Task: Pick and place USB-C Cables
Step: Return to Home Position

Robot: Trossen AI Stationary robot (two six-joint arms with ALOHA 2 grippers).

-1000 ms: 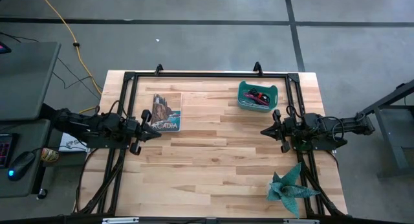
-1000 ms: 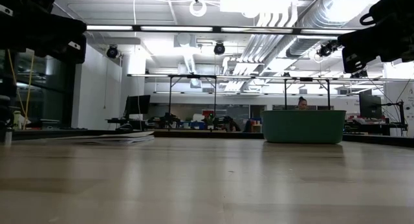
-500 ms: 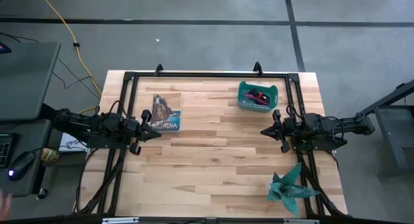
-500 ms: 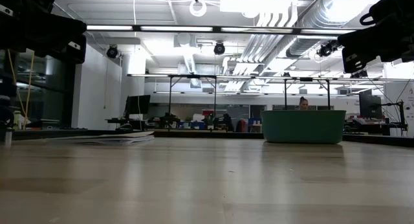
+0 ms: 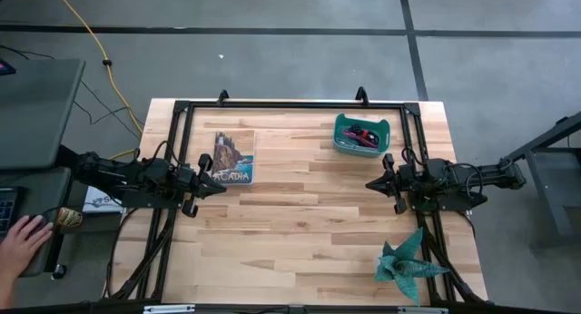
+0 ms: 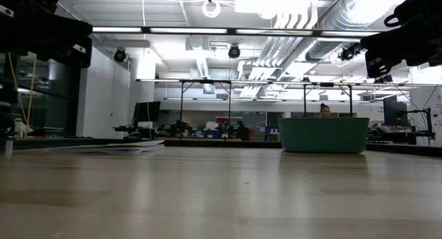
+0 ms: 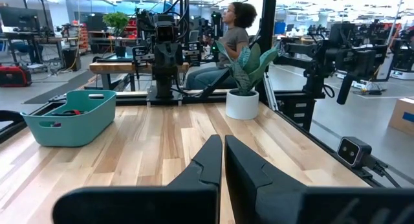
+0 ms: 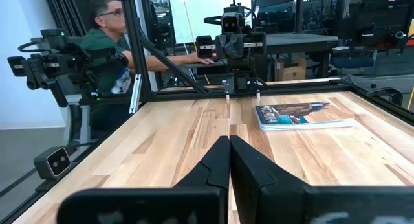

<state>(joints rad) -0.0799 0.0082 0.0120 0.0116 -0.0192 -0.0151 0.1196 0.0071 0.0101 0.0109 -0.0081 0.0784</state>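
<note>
The USB-C cables (image 5: pixel 365 133) lie as a red, pink and black tangle inside a teal bin (image 5: pixel 360 148) at the table's far right; in the left wrist view part of them (image 7: pixel 68 111) peeks over the bin's rim. I cannot tell the single cables apart. My left gripper (image 5: pixel 223 182) hovers shut over the table's left side, next to a booklet. My right gripper (image 5: pixel 369 184) hovers shut on the right, nearer than the bin. Each wrist view shows its own fingers closed together, left (image 7: pixel 222 160) and right (image 8: pixel 229 160).
A booklet (image 5: pixel 233 157) lies flat at the far left of the table. A teal-leaved plant in a white pot (image 5: pixel 406 263) stands at the near right corner. A black frame (image 5: pixel 290 103) runs along the table's edges. A person's hand (image 5: pixel 20 239) rests on a mouse beside the table.
Both arms have kept still. A person's hand has come into the high view at the lower left, beside the table, and now lies on a mouse there.
</note>
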